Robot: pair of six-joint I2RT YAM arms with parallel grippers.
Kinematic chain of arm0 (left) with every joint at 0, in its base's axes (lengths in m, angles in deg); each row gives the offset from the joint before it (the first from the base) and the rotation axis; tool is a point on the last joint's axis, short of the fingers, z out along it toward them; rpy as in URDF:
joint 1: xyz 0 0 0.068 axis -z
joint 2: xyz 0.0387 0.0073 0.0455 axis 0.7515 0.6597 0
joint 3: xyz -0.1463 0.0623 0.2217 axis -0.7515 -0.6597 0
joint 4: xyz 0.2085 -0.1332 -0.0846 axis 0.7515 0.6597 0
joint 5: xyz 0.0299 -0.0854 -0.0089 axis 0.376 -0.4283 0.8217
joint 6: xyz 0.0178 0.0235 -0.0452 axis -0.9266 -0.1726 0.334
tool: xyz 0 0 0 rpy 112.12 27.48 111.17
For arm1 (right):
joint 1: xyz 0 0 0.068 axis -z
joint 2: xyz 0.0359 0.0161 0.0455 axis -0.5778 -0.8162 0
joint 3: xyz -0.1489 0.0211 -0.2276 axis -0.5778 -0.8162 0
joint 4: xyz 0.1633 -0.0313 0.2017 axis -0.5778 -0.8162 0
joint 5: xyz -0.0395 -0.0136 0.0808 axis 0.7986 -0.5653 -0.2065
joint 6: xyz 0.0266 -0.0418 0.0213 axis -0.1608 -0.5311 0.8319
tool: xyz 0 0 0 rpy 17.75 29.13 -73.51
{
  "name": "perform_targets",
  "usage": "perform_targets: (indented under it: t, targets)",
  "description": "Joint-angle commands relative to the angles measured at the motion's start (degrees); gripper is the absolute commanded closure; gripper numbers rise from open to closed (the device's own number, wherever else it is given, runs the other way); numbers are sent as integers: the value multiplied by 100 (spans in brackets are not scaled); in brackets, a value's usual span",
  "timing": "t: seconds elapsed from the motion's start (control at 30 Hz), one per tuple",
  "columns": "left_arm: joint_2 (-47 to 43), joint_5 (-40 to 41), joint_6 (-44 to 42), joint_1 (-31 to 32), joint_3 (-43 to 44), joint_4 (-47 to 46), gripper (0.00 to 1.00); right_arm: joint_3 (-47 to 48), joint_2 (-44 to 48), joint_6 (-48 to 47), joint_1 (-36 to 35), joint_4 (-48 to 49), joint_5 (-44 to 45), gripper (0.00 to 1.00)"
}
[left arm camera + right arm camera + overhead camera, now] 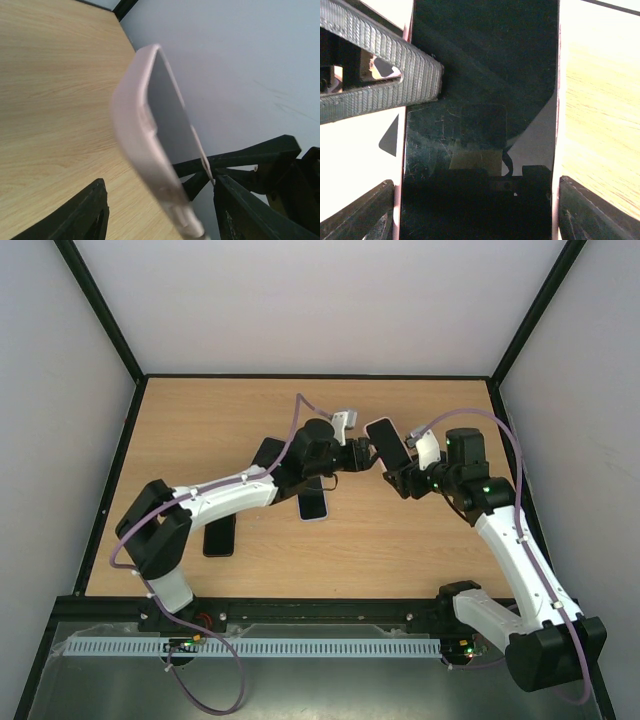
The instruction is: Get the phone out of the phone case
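The phone (385, 443), dark screen up, sits in a pale pink phone case (135, 130) and is held tilted above the middle of the table. My right gripper (397, 472) is shut on the case's two long sides. In the right wrist view the screen (480, 125) fills the frame, with the pink rim (559, 100) against the fingers. My left gripper (362, 453) stands open astride the case's left long side. One ribbed left finger (385, 75) lies on the screen's edge. In the left wrist view the other finger (92, 210) is apart from the case.
Three other dark phones lie on the wooden table (200, 420): one (314, 502) below the left wrist, one (220, 535) near the left forearm, one (268, 452) partly under the left arm. White walls and black frame posts enclose the table.
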Motion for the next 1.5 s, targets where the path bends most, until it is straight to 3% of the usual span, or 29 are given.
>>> perform_targets:
  t: [0.0, 0.47, 0.57, 0.67, 0.73, 0.8, 0.9, 1.03, 1.13, 1.23, 1.47]
  targets:
    - [129, -111, 74, -2, 365, -86, 45, 68, 149, -289, -45, 152, 231, 48]
    - [515, -701, 631, -4, 539, -783, 70, -184, 229, -277, -54, 332, 212, 52]
    - [575, -729, 692, -3, 579, -874, 77, -229, 262, -269, -59, 352, 183, 52]
    - [615, -1055, 598, -23, 603, -1120, 91, -251, 272, -275, -56, 334, 133, 52]
    - [516, -1242, 464, -94, 535, -1140, 97, -167, 232, -276, -57, 189, 42, 42]
    - [299, -1308, 325, -220, 322, -1107, 97, 47, 106, -202, -56, -120, -103, 21]
    - [-159, -1688, 110, -531, -222, -1253, 97, 489, -156, -47, -57, -638, -385, 0]
    - [-1027, -2398, -70, -952, -1176, -1706, 97, 928, -312, -305, -51, -1337, -1284, 2]
    - [-1622, -2780, -651, -1089, -1611, -1264, 97, 1041, -270, -588, -50, -1698, -2110, 2]
    - [-2129, -3158, -1323, -1093, -1822, -862, 97, 991, -252, -920, -47, -1832, -2714, 0]
    - [-2777, -3867, -2022, -1093, -1819, -421, 97, 653, 8, -2783, -70, -2578, -3461, 10]
